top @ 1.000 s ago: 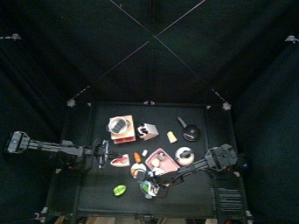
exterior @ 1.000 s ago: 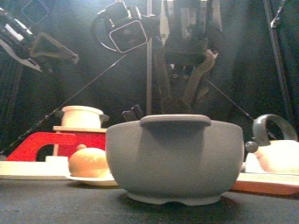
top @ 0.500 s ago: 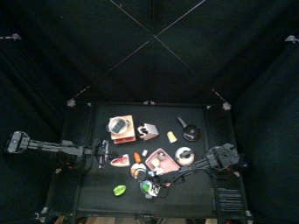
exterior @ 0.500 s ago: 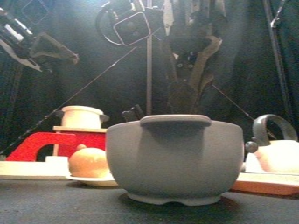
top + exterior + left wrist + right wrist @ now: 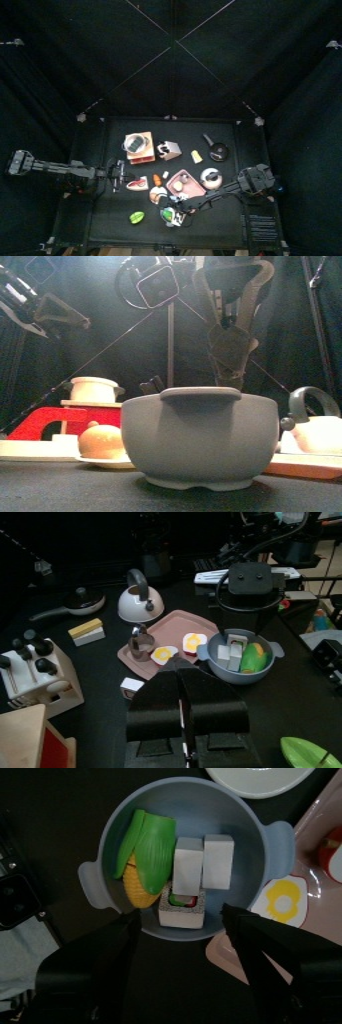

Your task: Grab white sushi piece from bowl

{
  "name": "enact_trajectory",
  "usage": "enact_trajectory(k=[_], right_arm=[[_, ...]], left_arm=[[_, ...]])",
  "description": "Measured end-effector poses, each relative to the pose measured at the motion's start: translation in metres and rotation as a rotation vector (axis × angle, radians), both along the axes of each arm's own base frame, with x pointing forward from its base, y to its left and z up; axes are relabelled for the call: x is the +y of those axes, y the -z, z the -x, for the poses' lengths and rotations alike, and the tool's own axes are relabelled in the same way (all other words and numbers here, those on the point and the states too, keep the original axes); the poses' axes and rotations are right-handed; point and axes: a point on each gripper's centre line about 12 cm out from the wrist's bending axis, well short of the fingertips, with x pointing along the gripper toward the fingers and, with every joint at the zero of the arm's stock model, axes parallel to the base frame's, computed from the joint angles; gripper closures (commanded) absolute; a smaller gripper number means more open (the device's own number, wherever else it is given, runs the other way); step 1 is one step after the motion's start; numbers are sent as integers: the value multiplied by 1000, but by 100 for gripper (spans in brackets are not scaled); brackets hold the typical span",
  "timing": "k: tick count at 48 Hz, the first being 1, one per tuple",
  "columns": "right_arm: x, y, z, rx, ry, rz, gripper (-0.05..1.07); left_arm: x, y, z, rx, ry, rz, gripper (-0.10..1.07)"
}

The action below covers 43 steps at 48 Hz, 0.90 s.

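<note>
Hovering over bowl (image 5: 187, 868), R claw (image 5: 183, 933) open, empty.

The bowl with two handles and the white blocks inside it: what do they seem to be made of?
The bowl looks like matte grey-blue moulded plastic: even colour, soft dull sheen, thick rounded rim, though glazed ceramic is possible. The white blocks look like smooth plastic or painted wood toy food: flat faces, sharp straight edges, no texture.

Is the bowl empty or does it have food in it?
Has food: the bowl holds white blocks and a sushi roll beside a corn cob in a green husk.
</note>
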Motion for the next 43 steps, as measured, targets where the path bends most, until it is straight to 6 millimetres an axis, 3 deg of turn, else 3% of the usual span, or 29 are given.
enact_trajectory(k=[30,43], right_arm=[[3,25,0,51,-22,36,7],[3,26,-1,54,-26,38,15]], left_arm=[[0,1,0,3,0,0,100],[0,1,0,3,-1,1,100]])
